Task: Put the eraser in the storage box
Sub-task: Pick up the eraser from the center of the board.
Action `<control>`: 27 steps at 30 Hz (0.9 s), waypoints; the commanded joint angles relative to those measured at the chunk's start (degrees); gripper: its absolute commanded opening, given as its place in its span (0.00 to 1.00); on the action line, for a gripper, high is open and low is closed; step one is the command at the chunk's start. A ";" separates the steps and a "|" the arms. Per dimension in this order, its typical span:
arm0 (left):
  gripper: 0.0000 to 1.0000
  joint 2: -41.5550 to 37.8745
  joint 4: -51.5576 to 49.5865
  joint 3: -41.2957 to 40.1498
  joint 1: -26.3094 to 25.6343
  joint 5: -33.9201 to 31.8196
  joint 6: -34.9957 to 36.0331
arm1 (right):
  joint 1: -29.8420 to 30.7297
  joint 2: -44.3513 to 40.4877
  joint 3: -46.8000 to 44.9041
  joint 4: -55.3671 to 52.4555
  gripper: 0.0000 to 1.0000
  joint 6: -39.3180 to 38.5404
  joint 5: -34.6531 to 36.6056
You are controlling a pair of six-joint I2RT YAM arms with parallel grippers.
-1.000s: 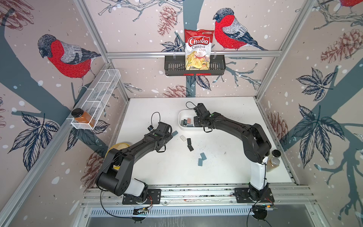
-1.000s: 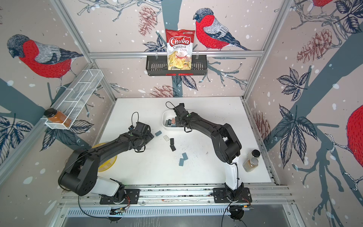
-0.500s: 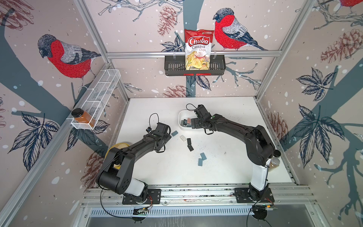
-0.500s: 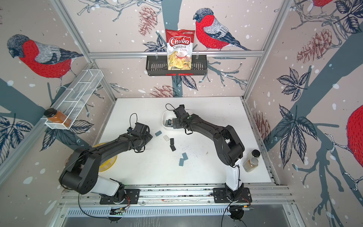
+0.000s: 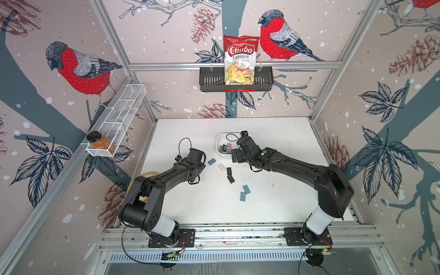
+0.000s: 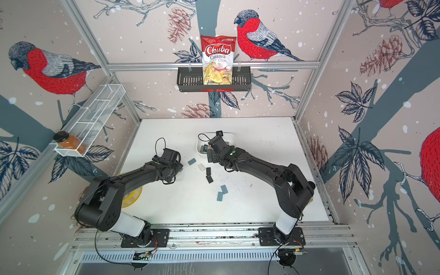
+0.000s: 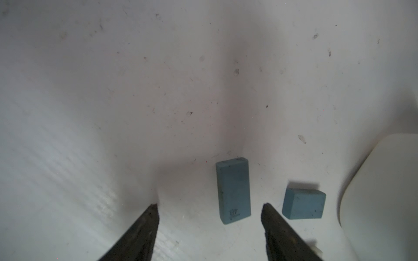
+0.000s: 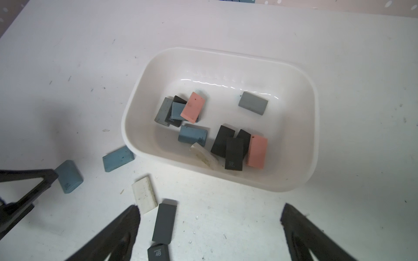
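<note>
The storage box (image 8: 313, 126) is a white tub holding several erasers, blue, black, pink and grey; it also shows in both top views (image 5: 220, 140) (image 6: 232, 137). In the left wrist view a blue eraser (image 7: 233, 189) lies flat on the table between the fingers of my left gripper (image 7: 210, 206), which is open and touches nothing. A second blue eraser (image 7: 303, 206) lies just outside one fingertip, near the box corner (image 7: 384, 192). My right gripper (image 8: 210, 209) hangs open and holds nothing, over the table beside the box's near wall (image 5: 234, 156).
Loose erasers lie on the table near the box: white (image 8: 144, 195), dark grey (image 8: 164, 222), black (image 8: 158, 252), and two blue ones further forward (image 5: 246, 189). A black basket (image 5: 209, 79) with a chips bag hangs at the back. A wire rack holds a jar (image 5: 100, 142) on the left.
My right gripper has opened wide and drawn back from over the box to the table beside its near wall. The left arm has barely moved.
</note>
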 commanded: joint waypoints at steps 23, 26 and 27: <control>0.43 12.95 -10.20 11.59 0.74 2.10 0.14 | 6.67 -11.29 -5.43 -0.06 0.99 2.71 5.30; 0.43 14.11 -10.54 12.00 0.71 2.65 0.18 | 6.72 -11.63 -5.63 -0.06 0.99 2.82 5.20; 0.43 14.48 -10.54 12.14 0.74 3.16 0.29 | 6.72 -11.65 -5.72 -0.06 0.99 2.88 5.23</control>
